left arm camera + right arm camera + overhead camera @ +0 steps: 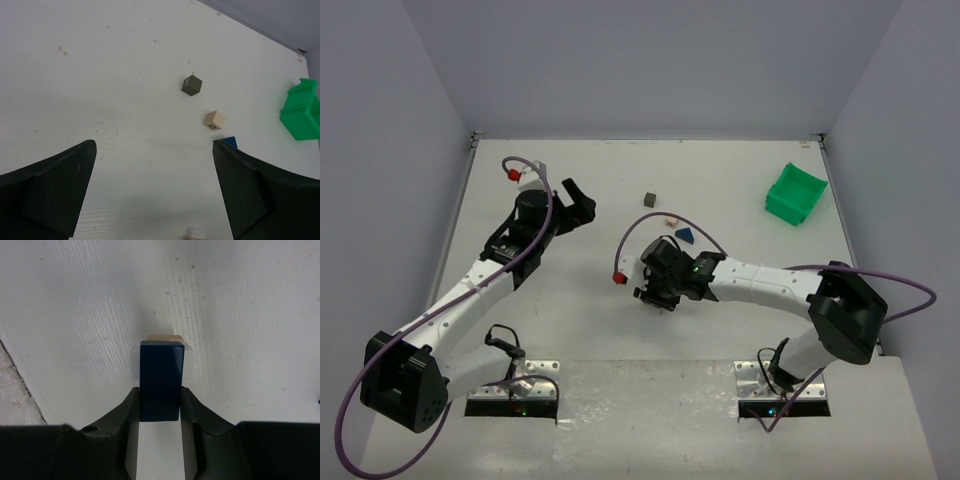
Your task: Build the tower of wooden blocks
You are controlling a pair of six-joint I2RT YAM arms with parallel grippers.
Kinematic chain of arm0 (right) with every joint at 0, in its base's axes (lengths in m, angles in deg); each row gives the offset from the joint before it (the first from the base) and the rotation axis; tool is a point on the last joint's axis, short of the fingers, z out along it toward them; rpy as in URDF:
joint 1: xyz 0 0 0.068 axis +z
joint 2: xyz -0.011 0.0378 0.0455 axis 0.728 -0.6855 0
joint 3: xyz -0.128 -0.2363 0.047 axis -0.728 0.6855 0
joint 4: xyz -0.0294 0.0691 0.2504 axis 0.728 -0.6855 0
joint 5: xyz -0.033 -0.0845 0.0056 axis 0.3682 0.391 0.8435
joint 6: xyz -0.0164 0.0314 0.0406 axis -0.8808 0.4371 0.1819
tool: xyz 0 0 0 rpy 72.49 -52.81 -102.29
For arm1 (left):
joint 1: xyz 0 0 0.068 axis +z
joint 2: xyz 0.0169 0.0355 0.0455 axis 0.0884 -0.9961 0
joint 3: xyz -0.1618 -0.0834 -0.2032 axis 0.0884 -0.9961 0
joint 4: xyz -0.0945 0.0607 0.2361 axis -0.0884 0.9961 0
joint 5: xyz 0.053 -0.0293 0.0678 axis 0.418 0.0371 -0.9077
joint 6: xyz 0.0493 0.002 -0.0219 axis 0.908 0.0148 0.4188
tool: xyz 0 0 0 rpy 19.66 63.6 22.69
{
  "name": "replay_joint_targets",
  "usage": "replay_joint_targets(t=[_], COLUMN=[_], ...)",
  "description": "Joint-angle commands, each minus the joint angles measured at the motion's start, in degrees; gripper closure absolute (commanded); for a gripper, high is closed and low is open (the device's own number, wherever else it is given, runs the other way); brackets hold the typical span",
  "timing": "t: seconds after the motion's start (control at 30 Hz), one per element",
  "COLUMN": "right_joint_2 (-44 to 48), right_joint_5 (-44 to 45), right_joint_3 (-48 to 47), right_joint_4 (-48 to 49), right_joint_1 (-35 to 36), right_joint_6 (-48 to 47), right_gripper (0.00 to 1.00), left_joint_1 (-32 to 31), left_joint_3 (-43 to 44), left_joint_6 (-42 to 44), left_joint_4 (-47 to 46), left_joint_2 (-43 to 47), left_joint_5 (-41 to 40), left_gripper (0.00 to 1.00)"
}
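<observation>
**Placing a blue block on the tower base.** The right gripper (pixel 160 391) is closed on a dark blue rectangular block (pixel 161 367), held low over the bench (pixel 75 300). A tan block (pixel 167 337) shows just past the blue block's far edge; whether the two touch cannot be told. The wood block tower is therefore judged barely begun, sited mid-bench at the right gripper. Three loose pieces lie farther back, apart from one another: a dark grey cube (pixel 191 85), a beige cube (pixel 214 120) and a blue roof-shaped piece (pixel 685 235). The left gripper (pixel 154 150) is held open and empty above the bench. For a sound placement, the blue block should be centred over the tan block. It should then be lowered squarely until seated and released without sideways drag.
</observation>
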Motion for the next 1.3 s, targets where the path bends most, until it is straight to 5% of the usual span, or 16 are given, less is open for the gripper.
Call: replay_joint_targets(t=[0.0,1.27], right_joint_2=[0.3,-2.8], right_joint_5=[1.8,1.9], right_joint_3=[-2.6,-0.2], right_joint_4=[1.7,3.8], right_joint_1=[-0.2,-1.0], right_joint_6=[-3.0,1.3], right_gripper=[0.97,0.90], left_joint_1=[0.2,0.2], left_joint_3=[-0.1,-0.4], left_joint_6=[0.2,-0.3], left_joint_4=[-2.1,-1.4], left_joint_2=[0.9,1.4], left_joint_5=[-0.6,-3.1], left_gripper=[0.00,0.00])
